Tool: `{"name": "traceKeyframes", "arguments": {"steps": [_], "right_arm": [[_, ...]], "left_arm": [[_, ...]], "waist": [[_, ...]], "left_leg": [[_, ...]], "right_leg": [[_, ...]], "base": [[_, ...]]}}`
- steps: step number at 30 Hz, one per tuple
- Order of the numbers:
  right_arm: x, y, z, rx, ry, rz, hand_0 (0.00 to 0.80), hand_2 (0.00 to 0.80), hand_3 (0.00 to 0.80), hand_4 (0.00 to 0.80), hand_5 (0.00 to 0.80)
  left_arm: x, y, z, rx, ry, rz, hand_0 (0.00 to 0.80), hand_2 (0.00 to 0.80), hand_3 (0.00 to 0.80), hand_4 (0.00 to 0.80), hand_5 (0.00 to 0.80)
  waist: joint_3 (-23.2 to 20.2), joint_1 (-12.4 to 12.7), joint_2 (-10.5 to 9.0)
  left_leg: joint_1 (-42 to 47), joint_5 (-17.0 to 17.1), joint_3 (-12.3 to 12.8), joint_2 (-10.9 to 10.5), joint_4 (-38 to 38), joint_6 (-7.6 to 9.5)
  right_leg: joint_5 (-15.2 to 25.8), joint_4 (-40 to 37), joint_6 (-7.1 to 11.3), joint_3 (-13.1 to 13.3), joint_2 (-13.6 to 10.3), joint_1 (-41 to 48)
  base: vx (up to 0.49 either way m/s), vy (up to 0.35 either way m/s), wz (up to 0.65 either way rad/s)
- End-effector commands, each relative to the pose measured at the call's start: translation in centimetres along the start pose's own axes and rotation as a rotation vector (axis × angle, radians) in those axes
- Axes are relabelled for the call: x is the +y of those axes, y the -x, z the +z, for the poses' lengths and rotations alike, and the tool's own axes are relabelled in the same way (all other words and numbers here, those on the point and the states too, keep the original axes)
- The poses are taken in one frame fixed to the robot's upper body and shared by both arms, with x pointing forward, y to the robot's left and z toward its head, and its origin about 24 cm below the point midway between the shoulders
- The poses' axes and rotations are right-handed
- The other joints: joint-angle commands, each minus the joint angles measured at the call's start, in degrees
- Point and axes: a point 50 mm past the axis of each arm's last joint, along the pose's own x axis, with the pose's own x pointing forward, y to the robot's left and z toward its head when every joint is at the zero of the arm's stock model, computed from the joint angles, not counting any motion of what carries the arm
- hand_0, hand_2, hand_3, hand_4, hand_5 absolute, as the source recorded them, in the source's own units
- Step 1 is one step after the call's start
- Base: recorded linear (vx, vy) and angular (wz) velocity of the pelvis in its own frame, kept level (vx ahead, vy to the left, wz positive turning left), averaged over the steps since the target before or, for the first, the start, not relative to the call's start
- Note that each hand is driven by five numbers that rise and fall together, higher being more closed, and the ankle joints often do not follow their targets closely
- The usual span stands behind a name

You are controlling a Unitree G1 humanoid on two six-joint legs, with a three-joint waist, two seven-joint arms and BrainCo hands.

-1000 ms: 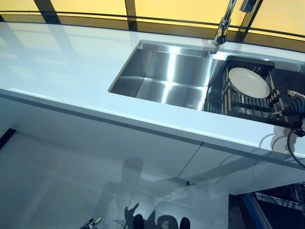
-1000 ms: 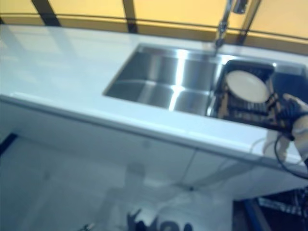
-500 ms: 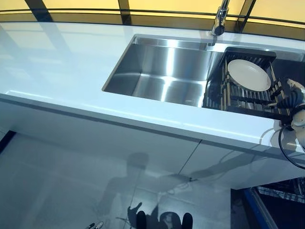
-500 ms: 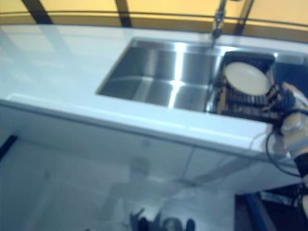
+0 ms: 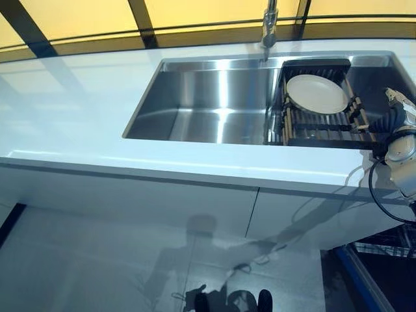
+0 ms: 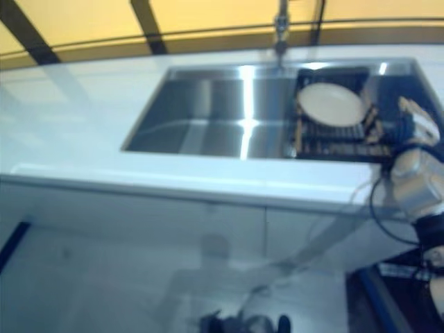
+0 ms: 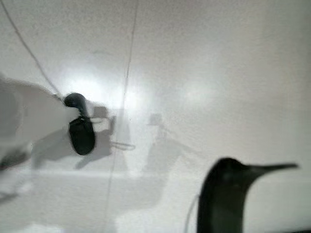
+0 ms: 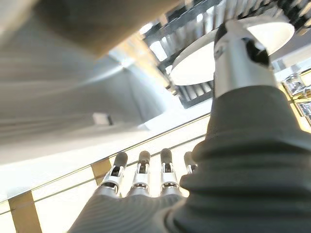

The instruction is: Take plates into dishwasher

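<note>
A white plate (image 5: 317,93) leans on a dark dish rack (image 5: 325,125) in the right part of the steel sink (image 5: 195,110). It also shows in the right wrist view (image 8: 199,65). My right hand (image 5: 394,110) hovers at the rack's right end, just right of the plate and not touching it. In the right wrist view its fingers (image 8: 141,174) are straight and hold nothing, and the thumb (image 8: 235,53) points toward the plate. Of my left hand, only a dark blurred part (image 7: 223,194) shows low over the floor.
A tap (image 5: 268,26) stands behind the sink. The white counter (image 5: 78,97) runs to the left, with white cabinet fronts (image 5: 162,208) below. At the lower right, under the counter, is a dark opening with a wire rack (image 5: 383,250) and a blue edge.
The camera has shifted, so the whole sink and rack now sit further left and more square in view. My right hand stays by the rack's right end, a little further along it.
</note>
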Motion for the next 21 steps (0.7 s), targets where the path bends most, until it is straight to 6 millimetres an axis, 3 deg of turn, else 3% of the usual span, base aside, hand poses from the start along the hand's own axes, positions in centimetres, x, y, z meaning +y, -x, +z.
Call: {"name": "traceKeyframes", "arguments": {"steps": [1, 3, 4, 8, 11, 21], "right_arm": [[0.0, 0.6, 2.0, -0.149, 0.129, -0.048, 0.0, 0.0, 0.0, 0.0, 0.0], [0.1, 0.8, 3.1, -0.195, 0.101, -0.033, 0.0, 0.0, 0.0, 0.0, 0.0], [0.1, 0.9, 3.3, -0.203, 0.099, -0.029, 0.0, 0.0, 0.0, 0.0, 0.0], [0.9, 1.5, 4.5, -0.276, 0.083, -0.013, 0.0, 0.0, 0.0, 0.0, 0.0], [-0.1, 1.2, 5.5, -0.295, 0.034, -0.057, 0.0, 0.0, 0.0, 0.0, 0.0], [-0.3, 0.9, 7.2, -0.319, 0.039, -0.059, 0.0, 0.0, 0.0, 0.0, 0.0]], "left_arm": [[0.4, 0.3, -0.9, 0.036, -0.061, 0.023, 0.0, 0.0, 0.0, 0.0, 0.0], [0.3, 0.1, -0.1, 0.044, -0.092, 0.017, 0.0, 0.0, 0.0, 0.0, 0.0], [0.3, 0.1, 0.0, 0.042, -0.092, 0.016, 0.0, 0.0, 0.0, 0.0, 0.0], [-0.1, 0.0, -0.5, 0.028, -0.036, 0.018, 0.0, 0.0, 0.0, 0.0, 0.0], [-0.4, -0.1, 0.2, -0.005, -0.042, 0.016, 0.0, 0.0, 0.0, 0.0, 0.0], [-1.2, -0.2, 0.8, -0.028, -0.053, -0.007, 0.0, 0.0, 0.0, 0.0, 0.0]], "waist": [[-1.47, 1.52, -1.81], [-2.11, 1.7, -2.09], [-2.36, 1.5, -2.08], [-3.9, 2.29, -2.51], [-3.44, 2.91, -2.79], [-2.08, 4.68, -2.69]], "left_leg": [[-2.17, -1.43, -1.32, -1.52, -9.04, 2.24], [1.26, -2.03, -2.07, -2.7, -14.44, 4.07], [2.11, -2.16, -1.75, -2.64, -15.3, 4.19], [6.21, -1.82, 2.11, -1.93, -20.88, 3.8], [5.63, -1.27, 2.22, -1.27, -22.64, 3.94], [4.07, -1.25, 0.1, -0.69, -22.36, 4.56]], "right_leg": [[-5.28, 2.35, 1.97, -0.34, 2.87, 4.06], [-5.57, 1.78, 2.74, 0.45, 3.01, 4.07], [-5.54, 1.67, 2.9, 0.37, 2.92, 3.95], [-3.31, 0.42, 5.32, -5.38, 0.16, 2.37], [-2.27, -0.29, 5.78, -6.06, -0.14, -0.04], [-2.7, 0.43, 5.09, -6.98, -0.1, -1.57]], "base": [[0.149, 0.144, -0.52], [0.101, 0.134, -0.66], [0.088, 0.186, -0.91], [0.002, 0.167, -1.28], [-0.105, 0.033, -0.81], [0.003, -0.016, 0.09]]}}
